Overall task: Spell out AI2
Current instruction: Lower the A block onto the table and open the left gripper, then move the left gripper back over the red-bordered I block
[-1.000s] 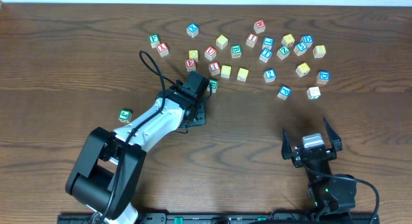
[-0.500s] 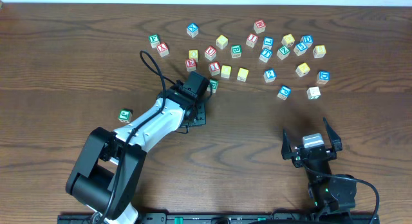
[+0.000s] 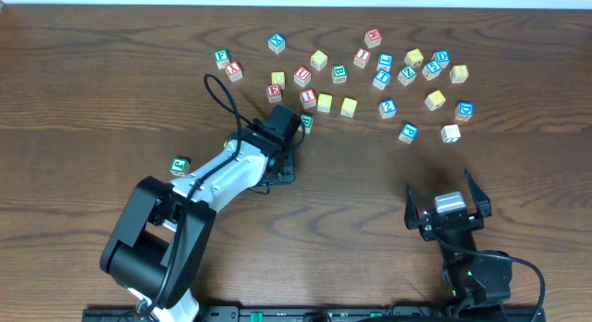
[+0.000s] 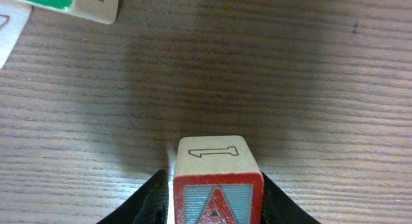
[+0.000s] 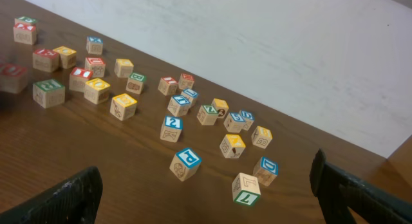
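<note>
Flanked closely on both sides by the dark fingers [image 4: 153, 205] of the left gripper [image 4: 216, 208]: the small wooden cube with the red "A" [image 4: 214, 161], upright, lettered face toward the wrist camera, at or just over the brown wooden table [image 4: 322, 89], on the bare stretch nearer the robot than the scattered cubes. Impossible to tell from these views whether pinched or merely bracketed, or whether seated on the wood. Most likely the set-down of the first letter, so handle it as such: make sure of full contact with the table before parting the jaws, open both sides evenly, then rise straight up to avoid dragging or tipping the cube. Mind the green-faced wooden cube [image 4: 96, 8] lying near, at the top edge of the wrist view; no sideways sweep toward it. Leave bare wood alongside for two more cubes in line, and square the "A" to that line at release rather than nudging afterwards. Next in order, by the look of it: the red cube that seems to read "I" [image 3: 308, 97] on the near edge of the cluster, then the blue cube reading "2" [image 5: 170, 124], well apart on the right arm's side. As for the right gripper [image 3: 442, 192]: spread wide, holding nothing, raised near its own base.
</note>
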Action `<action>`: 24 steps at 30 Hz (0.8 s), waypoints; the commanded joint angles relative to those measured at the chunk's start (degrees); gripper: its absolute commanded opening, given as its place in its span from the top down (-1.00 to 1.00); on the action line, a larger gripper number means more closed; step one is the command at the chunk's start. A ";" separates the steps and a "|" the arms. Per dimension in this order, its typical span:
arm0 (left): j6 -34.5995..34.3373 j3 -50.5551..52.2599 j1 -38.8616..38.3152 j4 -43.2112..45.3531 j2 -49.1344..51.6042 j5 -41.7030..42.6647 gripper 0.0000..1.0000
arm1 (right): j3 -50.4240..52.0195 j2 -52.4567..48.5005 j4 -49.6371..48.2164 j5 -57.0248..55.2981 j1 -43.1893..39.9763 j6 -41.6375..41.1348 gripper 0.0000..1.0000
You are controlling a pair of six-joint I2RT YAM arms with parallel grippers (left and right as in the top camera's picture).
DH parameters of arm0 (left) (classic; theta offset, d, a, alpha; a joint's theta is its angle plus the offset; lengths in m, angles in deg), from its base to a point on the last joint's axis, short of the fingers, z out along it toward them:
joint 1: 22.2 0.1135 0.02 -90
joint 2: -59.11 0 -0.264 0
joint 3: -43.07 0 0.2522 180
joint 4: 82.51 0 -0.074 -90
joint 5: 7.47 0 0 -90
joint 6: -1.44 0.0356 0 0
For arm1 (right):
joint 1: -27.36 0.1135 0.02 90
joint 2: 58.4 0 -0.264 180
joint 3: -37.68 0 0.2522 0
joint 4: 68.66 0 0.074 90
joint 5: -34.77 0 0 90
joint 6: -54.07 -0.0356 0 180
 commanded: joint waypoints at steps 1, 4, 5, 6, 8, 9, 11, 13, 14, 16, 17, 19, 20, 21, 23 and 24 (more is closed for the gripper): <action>1.20 0.11 -0.13 -0.22 0.39 -0.66 0.17 | 0.07 0.33 0.15 0.13 -0.07 -0.52 -0.99; 1.42 0.11 -0.13 -0.20 0.39 -0.66 0.14 | 0.07 0.35 0.15 0.13 -0.07 -0.52 -0.98; 1.46 0.07 -0.13 -0.20 0.39 -0.66 0.11 | 0.07 0.35 0.15 0.13 -0.07 -0.52 -0.98; 1.68 0.02 -0.13 -0.20 0.39 -0.66 0.11 | 0.07 0.33 0.15 0.13 -0.07 -0.52 -0.98; 2.05 -0.22 -0.13 -0.26 0.37 -0.63 0.09 | 0.07 0.35 0.15 0.11 -0.07 -0.52 -0.99; 2.12 -0.72 -0.13 -0.74 0.37 -0.61 0.09 | 0.07 0.33 0.15 0.13 -0.07 -0.52 -0.99; 3.23 -2.12 -0.13 -1.97 0.37 -0.46 0.09 | 0.07 0.35 0.15 0.13 -0.07 -0.52 -0.98; 4.04 -3.80 -0.13 -3.23 0.37 -0.48 0.08 | 0.07 0.35 0.15 0.13 -0.07 -0.52 -0.99; 4.24 -4.57 -0.13 -3.74 0.37 -0.46 0.08 | 0.07 0.33 0.15 0.13 -0.07 -0.52 -0.99; 4.46 -6.10 -0.13 -4.83 0.37 -0.46 0.08 | 0.07 0.35 0.15 0.13 -0.07 -0.52 -0.99; 4.50 -6.75 -0.13 -5.22 0.33 -0.46 0.08 | 0.07 0.33 0.15 0.13 -0.07 -0.52 -0.99; 5.46 -8.57 -0.13 -6.21 0.13 0.31 0.08 | 0.07 0.35 0.15 0.13 -0.07 -0.52 -0.99; 6.01 -9.29 -0.13 -6.58 0.13 1.07 0.07 | 0.07 0.33 0.15 0.13 -0.07 -0.52 -0.99; 5.97 -9.84 -0.13 -7.15 0.13 1.05 0.08 | 0.07 0.35 0.15 0.13 -0.07 -0.52 -0.99; 5.99 -10.91 -0.13 -8.07 0.09 1.03 0.07 | 0.07 0.35 0.15 0.13 -0.07 -0.52 -0.98; 6.21 -11.61 -0.13 -8.57 -0.04 1.01 0.07 | 0.07 0.35 0.15 0.13 -0.07 -0.52 -0.99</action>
